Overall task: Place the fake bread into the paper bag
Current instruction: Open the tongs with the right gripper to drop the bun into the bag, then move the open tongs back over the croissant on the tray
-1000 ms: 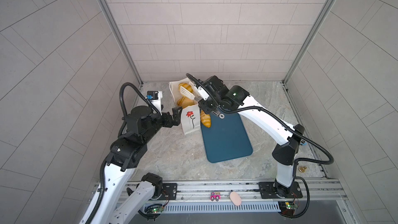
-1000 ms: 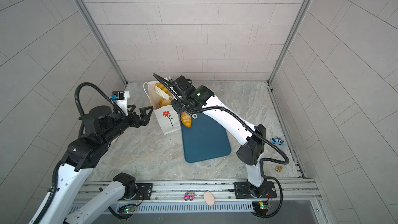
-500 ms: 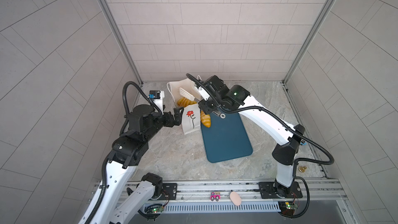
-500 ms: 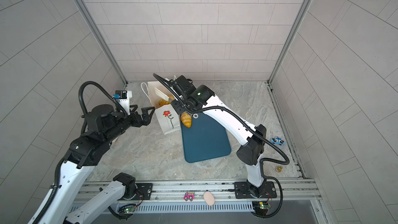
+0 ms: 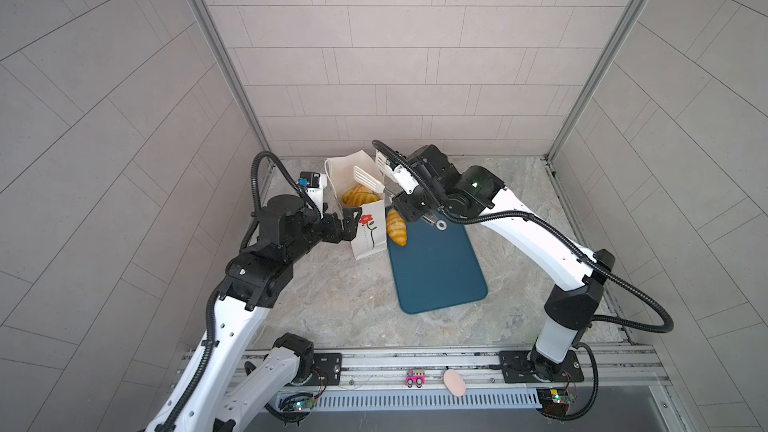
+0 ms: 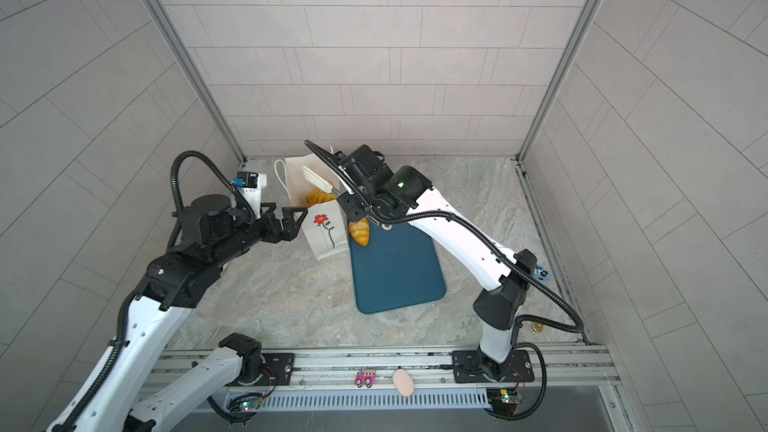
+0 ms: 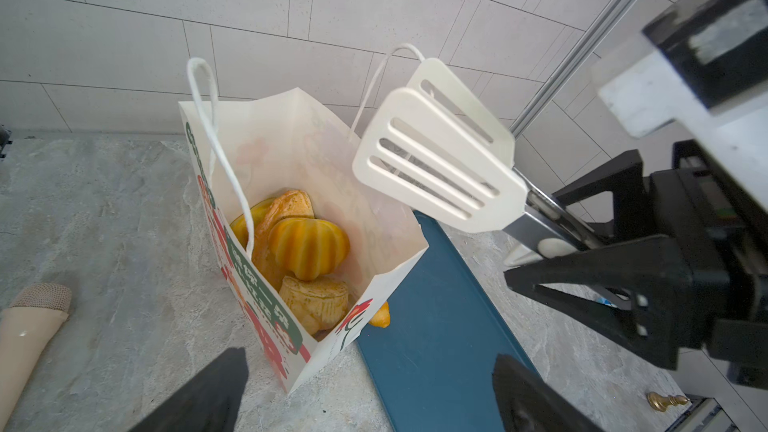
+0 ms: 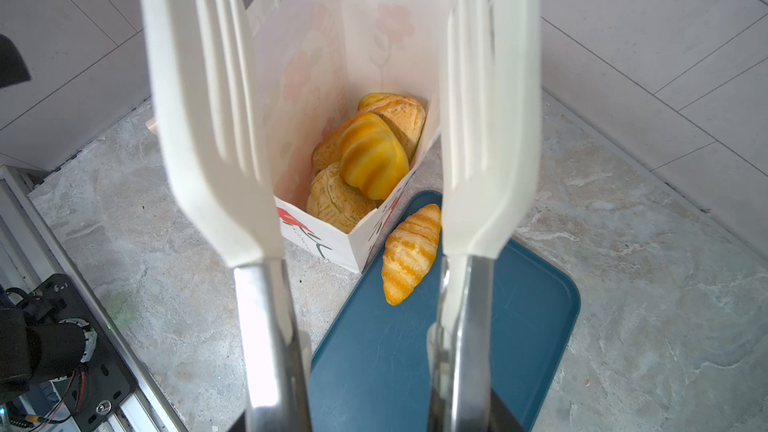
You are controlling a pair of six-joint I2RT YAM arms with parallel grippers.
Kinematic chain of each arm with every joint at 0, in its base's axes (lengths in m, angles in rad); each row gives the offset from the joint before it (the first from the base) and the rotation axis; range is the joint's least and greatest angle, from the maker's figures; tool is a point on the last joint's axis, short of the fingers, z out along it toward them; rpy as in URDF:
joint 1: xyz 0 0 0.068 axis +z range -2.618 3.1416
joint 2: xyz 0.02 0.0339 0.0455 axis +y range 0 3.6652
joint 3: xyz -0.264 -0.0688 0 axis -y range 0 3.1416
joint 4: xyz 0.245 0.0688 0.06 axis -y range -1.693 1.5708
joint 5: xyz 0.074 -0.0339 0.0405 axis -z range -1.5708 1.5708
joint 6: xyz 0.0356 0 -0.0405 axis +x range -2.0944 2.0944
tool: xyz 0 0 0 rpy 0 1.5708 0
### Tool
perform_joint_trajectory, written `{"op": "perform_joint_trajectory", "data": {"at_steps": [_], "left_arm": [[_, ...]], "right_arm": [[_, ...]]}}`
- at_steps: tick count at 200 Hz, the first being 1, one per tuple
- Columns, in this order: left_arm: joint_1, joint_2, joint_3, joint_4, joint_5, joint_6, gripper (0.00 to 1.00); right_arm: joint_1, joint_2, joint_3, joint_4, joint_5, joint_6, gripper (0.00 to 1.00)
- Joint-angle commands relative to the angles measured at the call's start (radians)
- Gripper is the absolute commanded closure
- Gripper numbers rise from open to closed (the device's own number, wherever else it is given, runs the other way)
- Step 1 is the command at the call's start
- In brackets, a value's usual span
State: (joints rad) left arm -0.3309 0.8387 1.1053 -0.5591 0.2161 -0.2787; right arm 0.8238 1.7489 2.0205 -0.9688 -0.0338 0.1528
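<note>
The white paper bag [image 5: 366,236] with a red flower stands upright at the blue tray's [image 5: 436,280] far left corner. Several fake bread pieces [image 8: 372,155] lie inside it, also seen in the left wrist view [image 7: 307,247]. One striped croissant [image 5: 395,227] lies on the tray against the bag, [image 8: 411,253]. My right gripper [image 5: 405,201] is shut on the handles of white slotted tongs [image 7: 436,160]. The tongs' blades [image 8: 208,97] stand spread above the bag's mouth with nothing between them. My left gripper [image 5: 349,226] is open beside the bag's left side, apart from it.
A beige microphone lies on the marble left of the bag. A pink egg [image 5: 453,382] and a toy car [image 5: 416,379] sit on the front rail. A small brass piece [image 6: 538,328] and a blue toy [image 6: 540,273] lie by the right wall.
The tongs' blades have spread a little. A bread piece that was high at the bag's mouth now lies lower inside the bag. The left arm shifted slightly.
</note>
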Motion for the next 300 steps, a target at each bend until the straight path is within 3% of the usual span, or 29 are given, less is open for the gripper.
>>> {"op": "perform_joint_trajectory", "data": {"at_steps": [1, 79, 148, 225, 300], "left_arm": [[-0.022, -0.004, 0.037, 0.007, 0.001, 0.002, 0.01], [-0.108, 0.048, 0.053, 0.040, -0.073, 0.019, 0.01], [-0.119, 0.080, 0.040, 0.077, -0.103, 0.045, 0.01], [-0.117, 0.057, 0.000, 0.096, -0.174, 0.055, 0.00], [-0.110, 0.022, -0.027, 0.064, -0.214, 0.069, 0.00]], "right_arm": [[0.001, -0.090, -0.050, 0.063, 0.044, -0.012, 0.44], [-0.011, -0.285, -0.350, 0.159, 0.141, 0.034, 0.44], [-0.012, -0.328, -0.549, 0.156, 0.185, 0.160, 0.44], [-0.012, -0.122, -0.528, 0.034, 0.191, 0.216, 0.44], [-0.012, 0.064, -0.485, 0.056, 0.130, 0.220, 0.44]]}}
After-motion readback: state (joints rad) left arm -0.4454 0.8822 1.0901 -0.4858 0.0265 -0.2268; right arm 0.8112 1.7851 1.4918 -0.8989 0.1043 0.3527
